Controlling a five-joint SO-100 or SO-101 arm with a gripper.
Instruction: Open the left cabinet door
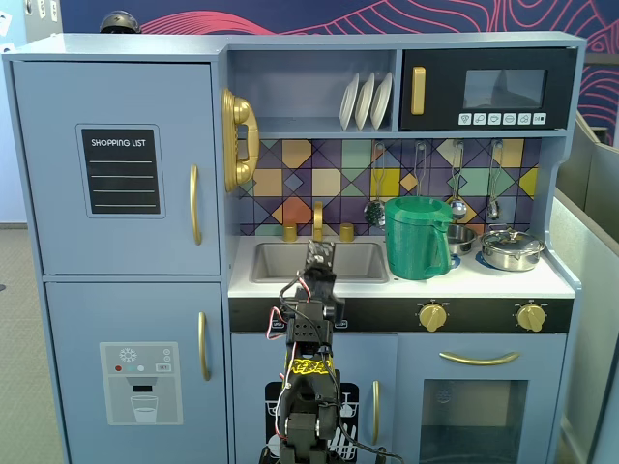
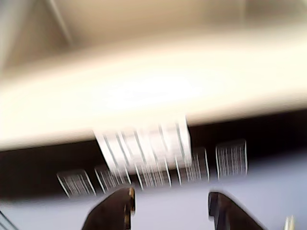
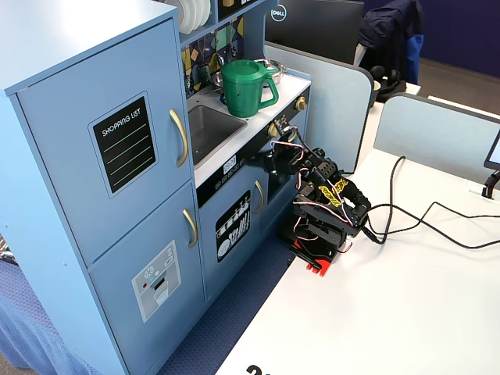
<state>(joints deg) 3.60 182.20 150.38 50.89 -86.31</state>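
The arm [image 3: 324, 205] stands on the white bench [image 3: 406, 312], just in front of the toy kitchen [image 1: 406, 48], and it is folded low, with the upper links bent over the base and the forward part reaching toward the black front strip under the counter. In a fixed view from the front, the gripper [image 1: 320, 257] points forward and slightly down, at the level of the front edge of the sink [image 1: 319, 263], in the middle of the kitchen. In the other fixed view the gripper [image 3: 273, 158] is close to the counter edge, beside the small lower door with the dishwasher picture [image 3: 233, 225]. The wrist view is much blurred; two dark fingertips [image 2: 112, 211] show at the bottom edge with a clear gap between them, so the gripper [image 2: 169, 206] is parted and holds nothing, and ahead of it there is only the pale counter edge over the dark strip. The left cabinet door [image 1: 116, 164], light blue with the black "SHOPPING LIST" panel [image 1: 120, 171], is at the upper left of the kitchen and it lies flush with the frame, closed. Its curved gold handle [image 1: 194, 204] is on the right side of the door, well apart from the gripper. In the side fixed view the same door [image 3: 109, 156] is also closed.
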